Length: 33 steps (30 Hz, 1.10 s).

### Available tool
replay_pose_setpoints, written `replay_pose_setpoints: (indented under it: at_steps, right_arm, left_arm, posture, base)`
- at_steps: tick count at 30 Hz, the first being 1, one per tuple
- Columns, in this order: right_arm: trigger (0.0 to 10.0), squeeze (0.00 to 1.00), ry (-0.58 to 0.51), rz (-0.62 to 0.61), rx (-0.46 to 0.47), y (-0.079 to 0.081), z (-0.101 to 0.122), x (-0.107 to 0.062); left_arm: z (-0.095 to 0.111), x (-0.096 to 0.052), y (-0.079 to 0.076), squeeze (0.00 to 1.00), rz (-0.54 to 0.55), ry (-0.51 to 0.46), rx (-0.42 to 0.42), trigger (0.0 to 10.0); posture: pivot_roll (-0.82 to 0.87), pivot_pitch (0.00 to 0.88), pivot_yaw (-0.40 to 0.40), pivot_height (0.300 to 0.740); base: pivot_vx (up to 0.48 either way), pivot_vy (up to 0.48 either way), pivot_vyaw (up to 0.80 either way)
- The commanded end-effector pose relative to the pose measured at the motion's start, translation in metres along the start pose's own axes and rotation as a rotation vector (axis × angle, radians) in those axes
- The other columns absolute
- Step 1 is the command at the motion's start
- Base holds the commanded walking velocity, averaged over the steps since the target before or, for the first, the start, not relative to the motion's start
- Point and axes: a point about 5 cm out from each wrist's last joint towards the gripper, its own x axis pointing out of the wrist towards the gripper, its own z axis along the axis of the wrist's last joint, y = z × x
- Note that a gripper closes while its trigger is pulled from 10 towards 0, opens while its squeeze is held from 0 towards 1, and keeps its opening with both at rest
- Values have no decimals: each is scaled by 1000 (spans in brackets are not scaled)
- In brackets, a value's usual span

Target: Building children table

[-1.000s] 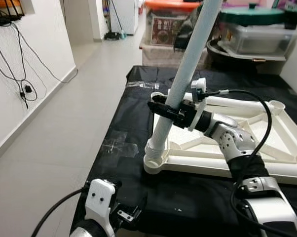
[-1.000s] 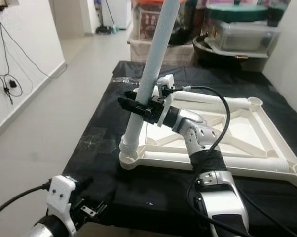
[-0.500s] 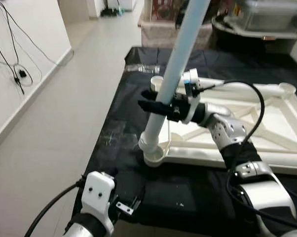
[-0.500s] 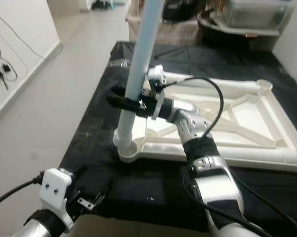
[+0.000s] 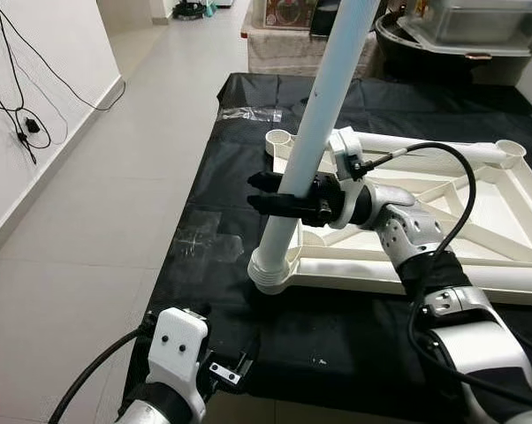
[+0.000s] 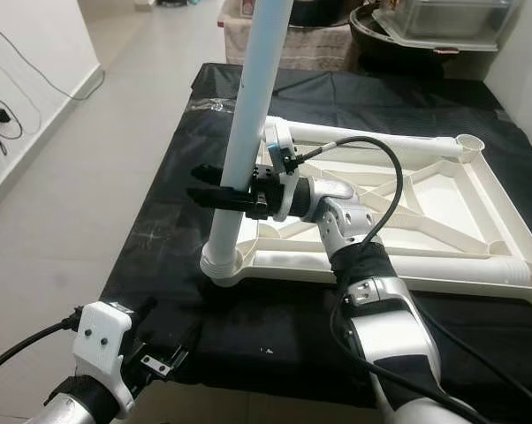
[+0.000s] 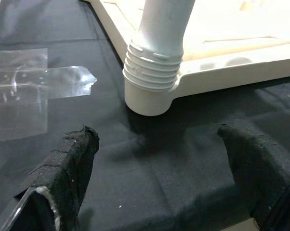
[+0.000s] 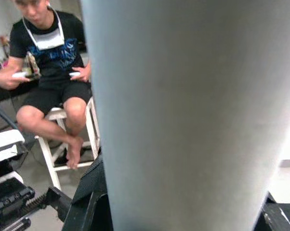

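Right gripper (image 5: 279, 196) clamps the white table leg (image 5: 315, 137), standing in the upturned tabletop's (image 5: 478, 221) near-left corner socket (image 5: 270, 269); left gripper (image 7: 159, 178) hangs apart, nearer.

Three table legs (image 5: 323, 115), one tabletop (image 5: 513, 238), two tools, left (image 7: 159, 178), right (image 5: 268, 193), one person (image 8: 53, 72).

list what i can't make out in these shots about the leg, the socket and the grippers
- Table leg: top end cut off by the upper edge of both eye views.
- Corner socket on the table frame: how deep the leg's thread sits is hidden inside it.
- Right gripper: finger contact on the leg's far side is hidden by the leg; in the right wrist view the leg blocks most of the scene.
- Left gripper: open, finger bases cut off in the left wrist view.
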Motion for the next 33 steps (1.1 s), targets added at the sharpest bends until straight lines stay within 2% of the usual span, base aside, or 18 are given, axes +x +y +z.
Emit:
replay_pose_setpoints:
  at_steps: [1, 12, 15, 18, 20, 24, 29, 33]
  right_arm:
    - [10000, 0, 139, -14, 72, 3, -32, -1]
    - [10000, 0, 253, -18, 22, 0, -38, 9]
    - [10000, 0, 278, 60, 15, 6, -42, 20]
    - [10000, 0, 280, 85, 14, 8, -42, 25]
    - [10000, 0, 300, 118, 7, 10, -47, 37]
    - [10000, 0, 317, 74, 15, 7, -54, 49]
    - [10000, 0, 326, -43, 27, 1, -60, 56]
    - [10000, 0, 327, -86, 30, -1, -61, 58]
  left_arm:
    - [1, -2, -1, 0, 4, 4, 5, 10000]
    - [1, 1, -3, 0, 5, 1, 18, 10000]
    - [1, 1, -2, 0, 8, -2, 22, 10000]
    - [2, 1, -2, 0, 9, -2, 23, 10000]
    - [2, 2, -2, 0, 11, -4, 26, 10000]
    - [1, 2, -2, 0, 12, -4, 29, 10000]
    - [0, 3, -2, 0, 14, -3, 33, 10000]
    - [0, 3, -2, 0, 14, -3, 34, 10000]
  posture:
    - [198, 207, -32, 740]
    - [189, 200, -45, 740]
    - [186, 199, -48, 740]
    - [186, 199, -48, 740]
    - [189, 195, -50, 740]
    - [192, 190, -53, 740]
    - [191, 178, -55, 740]
    - [188, 176, -56, 740]
  base:
    - [0, 0, 0]
    - [0, 0, 0]
    - [0, 0, 0]
    - [0, 0, 0]
    - [0, 0, 0]
    - [0, 0, 0]
    - [0, 0, 0]
    - [0, 0, 0]
